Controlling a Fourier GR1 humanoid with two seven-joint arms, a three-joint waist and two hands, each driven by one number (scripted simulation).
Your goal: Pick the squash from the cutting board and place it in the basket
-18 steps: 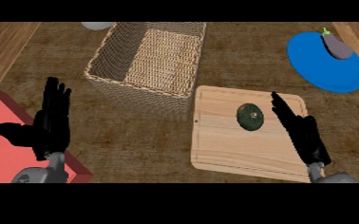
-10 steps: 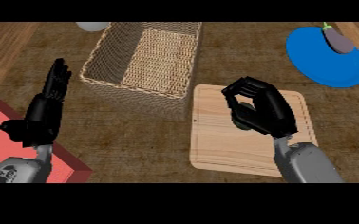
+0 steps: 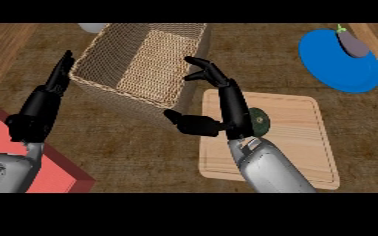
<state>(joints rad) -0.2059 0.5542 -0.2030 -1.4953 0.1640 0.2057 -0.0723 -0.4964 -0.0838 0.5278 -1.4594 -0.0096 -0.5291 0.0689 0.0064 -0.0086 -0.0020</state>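
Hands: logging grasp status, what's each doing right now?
Left hand: open, holding nothing.
Right hand: open, holding nothing; squash lies on the cutting board.

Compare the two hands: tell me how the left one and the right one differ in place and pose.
The left hand shows near the view's left edge, left of the basket, fingers straight and pointing up, resting. The right hand is near the middle, at the cutting board's left edge by the basket's near corner, fingers spread and thumb stuck out sideways. The squash lies just right of the right hand; the basket's corner and the red box are near the left. Both are black, open and holding nothing.
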